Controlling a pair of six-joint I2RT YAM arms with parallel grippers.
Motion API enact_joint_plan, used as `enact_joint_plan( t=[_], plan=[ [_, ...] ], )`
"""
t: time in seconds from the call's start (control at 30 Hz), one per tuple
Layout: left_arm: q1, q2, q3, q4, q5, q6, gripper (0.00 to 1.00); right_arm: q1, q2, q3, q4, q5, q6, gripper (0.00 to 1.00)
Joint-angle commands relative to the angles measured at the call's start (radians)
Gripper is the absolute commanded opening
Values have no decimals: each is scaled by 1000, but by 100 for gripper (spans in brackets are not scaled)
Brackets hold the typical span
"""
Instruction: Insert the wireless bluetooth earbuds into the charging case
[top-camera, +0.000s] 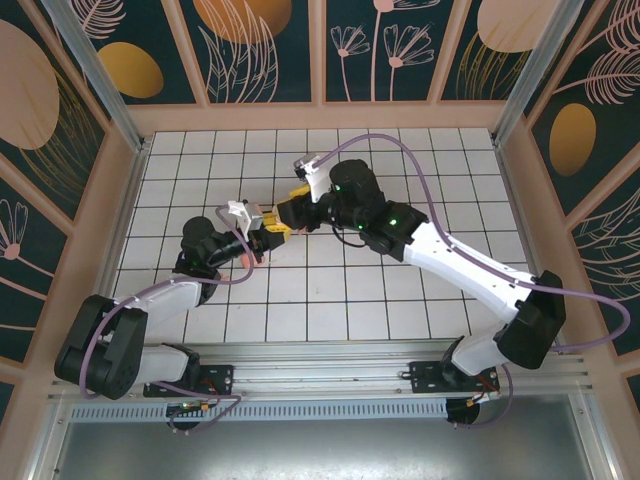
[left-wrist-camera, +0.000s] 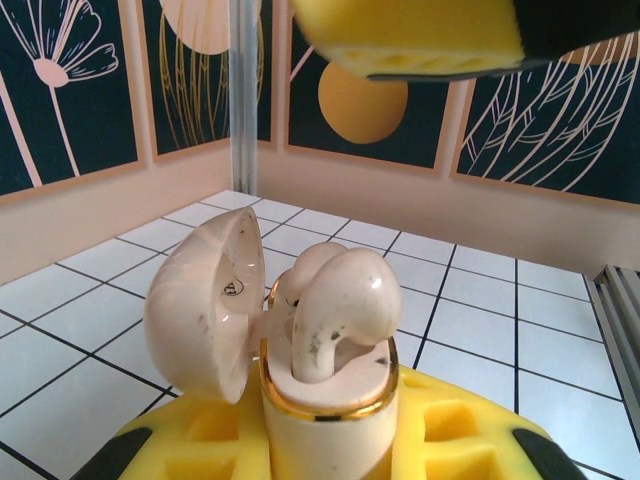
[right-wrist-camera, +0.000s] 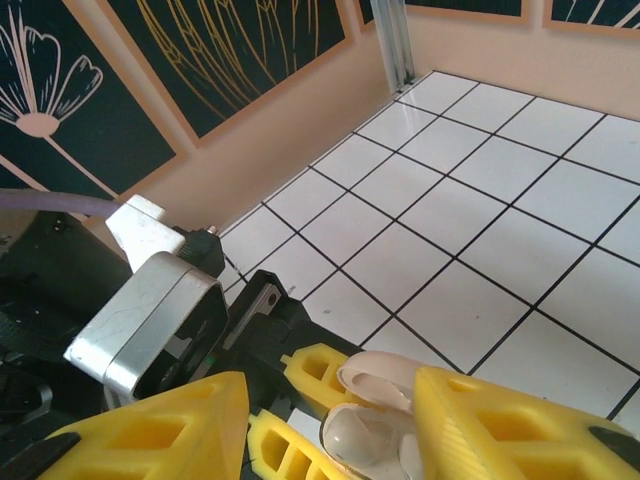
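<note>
One open charging case (left-wrist-camera: 325, 405), two earbuds (left-wrist-camera: 345, 295), lower centre.
Left tool (left-wrist-camera: 325, 445) clamped it; right tool (right-wrist-camera: 330, 420) stood half-open around it.

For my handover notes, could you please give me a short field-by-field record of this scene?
Case: pale pink gold-rimmed charging case, lid open
Left pincer: shut on the case with yellow foam pads
Earbuds: two glossy pale pink-white earbuds standing in the case, tops above its rim
Right pincer: open, poised over the case, holding nothing
Surface: white tiled table
</note>
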Motion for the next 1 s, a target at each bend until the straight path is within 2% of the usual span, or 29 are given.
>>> enact_joint_plan(
  t=[0.0,0.33,0.97],
  plan=[
    [-4,-21,25,25,30,14,4,-20,-42,-21,35,-46,32,42],
    [-3,-19,28,27,30,10,4,-25,0,-13,-24,-122,68,26],
    [-6,-27,25,26,27,10,4,-42,82,11,-47,-158,77,18]
  ],
)
